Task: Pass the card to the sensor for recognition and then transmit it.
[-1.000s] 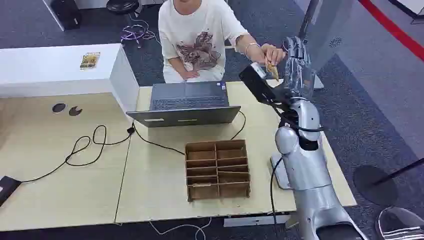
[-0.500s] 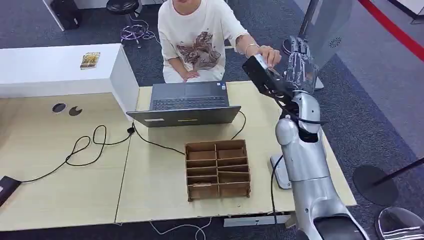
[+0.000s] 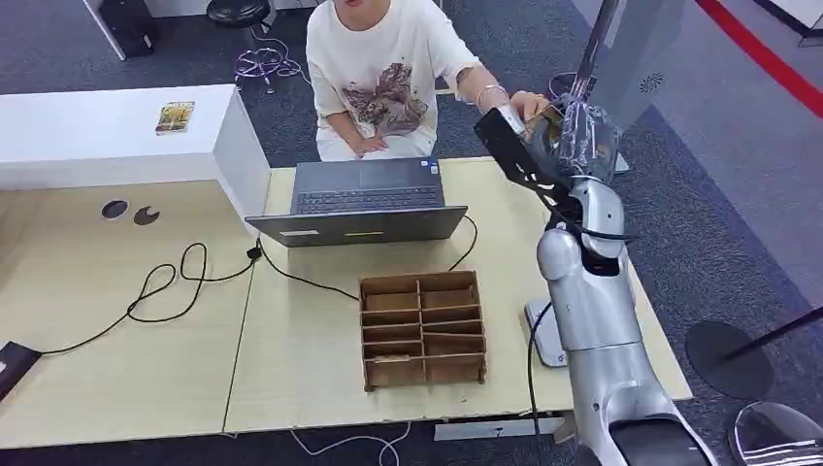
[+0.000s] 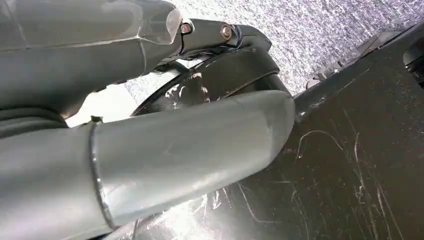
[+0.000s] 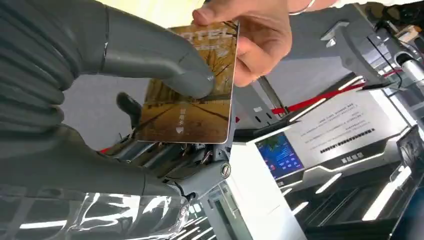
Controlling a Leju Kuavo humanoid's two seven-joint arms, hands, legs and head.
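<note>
handover in progress | card (image 5: pixel 192 87) now between right hand (image 5: pixel 125 100) thumb and fingers, 1 s ago held by person only | person's hand (image 5: pixel 250 35) on its top edge, not released | left hand: state unclear | next: sensor pass

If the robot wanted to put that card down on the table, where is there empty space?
The widest bare wood lies between the cable and the cardboard organizer, in front of the laptop. Another bare patch sits left of the cable, below the two desk holes. The far right corner is crowded: the right hand, the card and a person's hand meet there.
</note>
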